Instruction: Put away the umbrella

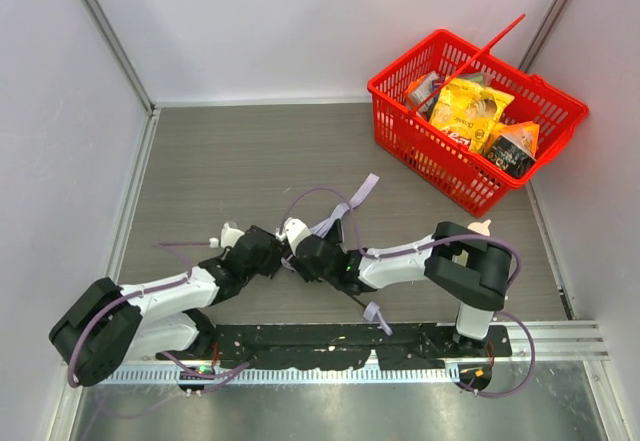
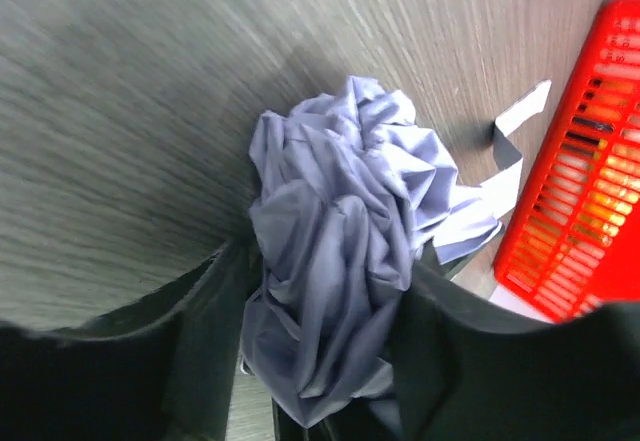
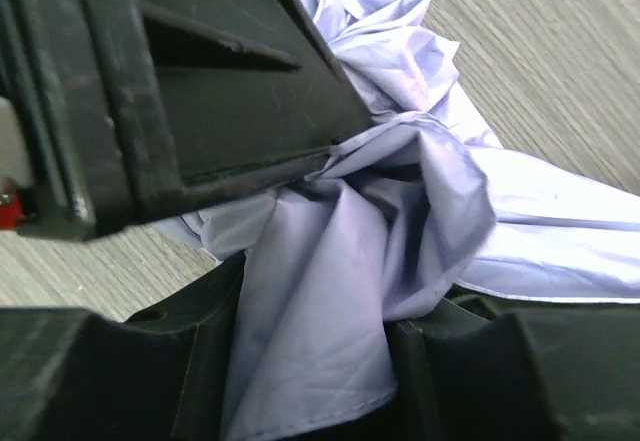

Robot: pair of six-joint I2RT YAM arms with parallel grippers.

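Tabletop [image 1: 230, 171]: grey wood grain, matt, stretching from 6 to 12 o'clock.
Walls [image 1: 300, 21]: plain, pale, closing three sides.
Red basket [image 1: 425, 151]: plastic lattice at 2 o'clock by the right wall, holding yellow snack packets [image 1: 468, 109].
Left arm [image 1: 165, 296]: reaching low from 8 o'clock towards centre.
Right arm [image 1: 400, 261]: folded back from 5 o'clock, wrist facing the left one.
The umbrella [image 2: 330, 291]: just below centre, between both sets of jaws; thin lavender-white fabric, crumpled into soft folds, a flat strip trailing towards 1 o'clock.
Left jaws: part-way apart, fabric filling the gap against both black fingers [image 2: 470, 361]; pinched or merely resting, cannot tell.
Right jaws: clamped on a fold of the fabric.
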